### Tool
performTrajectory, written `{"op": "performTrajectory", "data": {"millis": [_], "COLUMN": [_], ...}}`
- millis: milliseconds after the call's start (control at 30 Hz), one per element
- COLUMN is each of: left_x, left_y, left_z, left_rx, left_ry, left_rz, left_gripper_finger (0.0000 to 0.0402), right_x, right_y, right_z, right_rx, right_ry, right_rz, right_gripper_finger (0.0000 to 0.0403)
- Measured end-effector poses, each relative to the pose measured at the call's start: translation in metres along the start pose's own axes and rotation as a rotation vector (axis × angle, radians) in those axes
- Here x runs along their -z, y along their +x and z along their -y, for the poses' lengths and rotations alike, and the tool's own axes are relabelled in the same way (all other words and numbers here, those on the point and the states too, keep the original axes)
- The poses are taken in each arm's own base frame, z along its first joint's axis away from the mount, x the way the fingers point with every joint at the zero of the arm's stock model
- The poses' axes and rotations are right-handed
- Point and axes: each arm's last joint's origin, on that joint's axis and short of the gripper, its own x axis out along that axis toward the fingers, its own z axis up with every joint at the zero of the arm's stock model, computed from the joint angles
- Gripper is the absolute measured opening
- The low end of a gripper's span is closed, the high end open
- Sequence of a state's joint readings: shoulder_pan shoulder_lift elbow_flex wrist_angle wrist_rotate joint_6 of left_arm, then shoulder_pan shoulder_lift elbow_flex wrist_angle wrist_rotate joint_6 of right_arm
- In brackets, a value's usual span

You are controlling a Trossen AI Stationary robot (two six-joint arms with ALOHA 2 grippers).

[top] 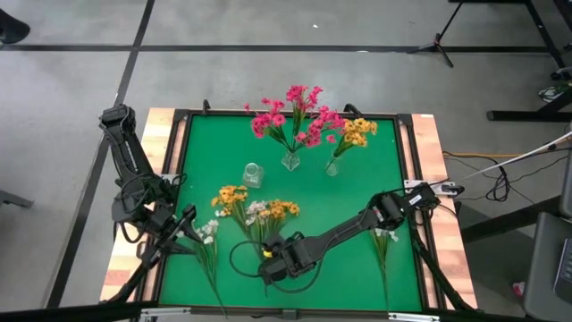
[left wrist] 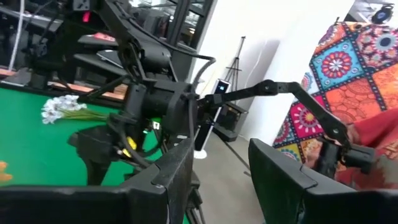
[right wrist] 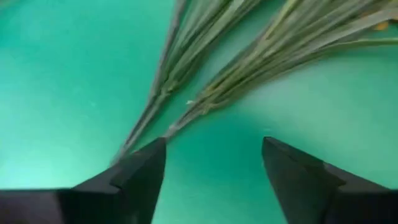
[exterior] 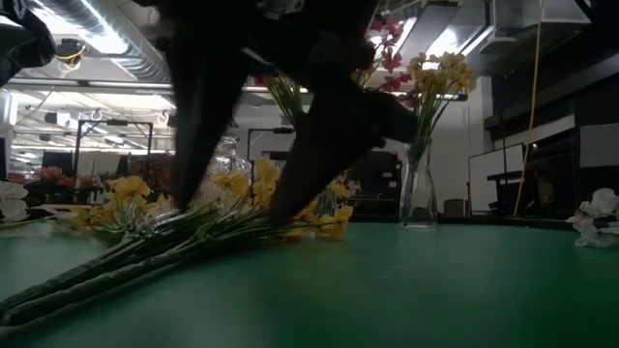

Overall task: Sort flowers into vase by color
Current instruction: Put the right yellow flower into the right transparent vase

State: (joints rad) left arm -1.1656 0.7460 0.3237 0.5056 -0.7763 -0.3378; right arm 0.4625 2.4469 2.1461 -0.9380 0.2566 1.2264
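Loose flowers lie flat on the green mat: two yellow-orange sprigs (top: 234, 197) (top: 273, 212), and white ones at the left (top: 207, 231) and right (top: 386, 234). Their green stems (right wrist: 205, 99) fan out just ahead of my right gripper (right wrist: 214, 155). It stands open, pointing steeply down over the stem ends near the front edge (top: 266, 266). Pink flowers (top: 295, 116) stand in one glass vase (top: 291, 162), yellow ones (top: 356, 132) in a second (top: 332, 166). A third vase (top: 253, 174) is empty. My left gripper (left wrist: 221, 168) waits open at the table's left edge.
The mat's raised dark frame (top: 183, 134) and wooden borders (top: 429, 143) ring the work area. Bare mat lies between the vases and the right-hand white sprig. Room furniture and stands show beyond the table's far edge.
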Motion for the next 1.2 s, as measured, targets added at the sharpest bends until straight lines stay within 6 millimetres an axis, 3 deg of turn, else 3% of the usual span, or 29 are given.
{"op": "performTrajectory", "data": {"millis": [167, 300, 1200], "left_x": [0.0, 0.0, 0.002], "left_y": [0.0, 0.0, 0.0], "left_z": [0.0, 0.0, -0.001], "left_rx": [-0.01, -0.012, -0.021], "left_ry": [0.003, 0.003, 0.016], "left_rz": [0.001, 0.001, -0.01], "left_gripper_finger": [0.0153, 0.0153, 0.0153], "right_x": [-0.003, -0.006, -0.022], "right_y": [0.007, 0.01, 0.029], "right_z": [-0.001, -0.002, 0.015], "right_rx": [-0.041, -0.048, 0.077], "right_ry": [0.043, 0.088, 0.231], "right_rz": [-0.049, -0.014, 0.046], "right_gripper_finger": [0.033, 0.0345, 0.0309]}}
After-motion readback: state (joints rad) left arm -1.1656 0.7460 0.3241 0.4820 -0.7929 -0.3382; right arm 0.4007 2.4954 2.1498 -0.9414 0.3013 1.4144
